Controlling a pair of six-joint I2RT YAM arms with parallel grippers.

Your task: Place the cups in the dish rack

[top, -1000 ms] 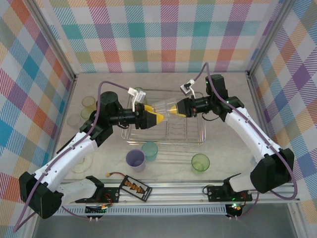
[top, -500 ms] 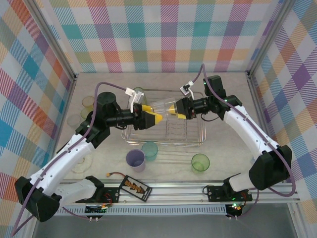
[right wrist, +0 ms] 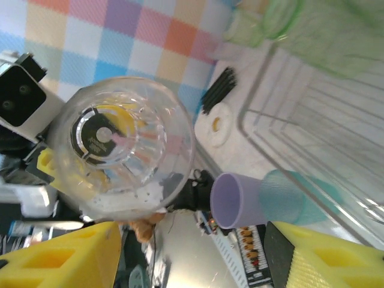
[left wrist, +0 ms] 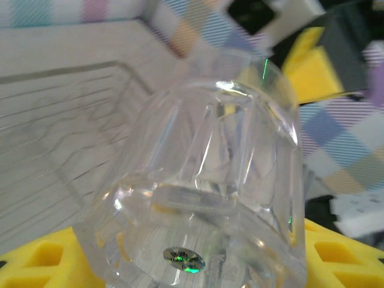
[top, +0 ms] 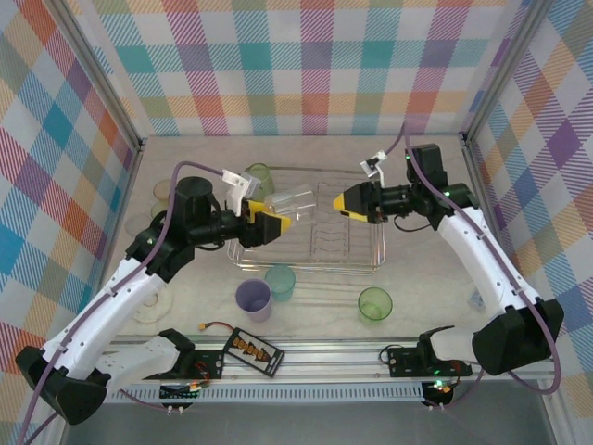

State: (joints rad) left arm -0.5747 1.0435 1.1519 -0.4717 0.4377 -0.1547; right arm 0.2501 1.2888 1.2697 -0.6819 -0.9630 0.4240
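Note:
A clear cup (top: 295, 200) hangs on its side above the dish rack (top: 378, 252), its base clamped between the yellow fingers of my left gripper (top: 278, 221). The left wrist view has that cup (left wrist: 210, 180) close up, its bottom in my left gripper (left wrist: 198, 267). My right gripper (top: 345, 202) stands open just right of the cup's mouth, apart from it. From the right wrist I look into the clear cup (right wrist: 120, 147), and my right gripper (right wrist: 192, 258) holds nothing. Inside the rack's back-left corner stands a light green cup (top: 259, 176).
In front of the rack stand a lilac cup (top: 253, 298), a teal cup (top: 280, 280) and a green cup (top: 374, 303). A yellowish cup (top: 165, 192) sits at the far left. The black box (top: 253, 349) lies by the near rail.
My right gripper opened, let go of the clear cup and drew back to the right. The cup stayed in my left gripper, which shifted slightly left.

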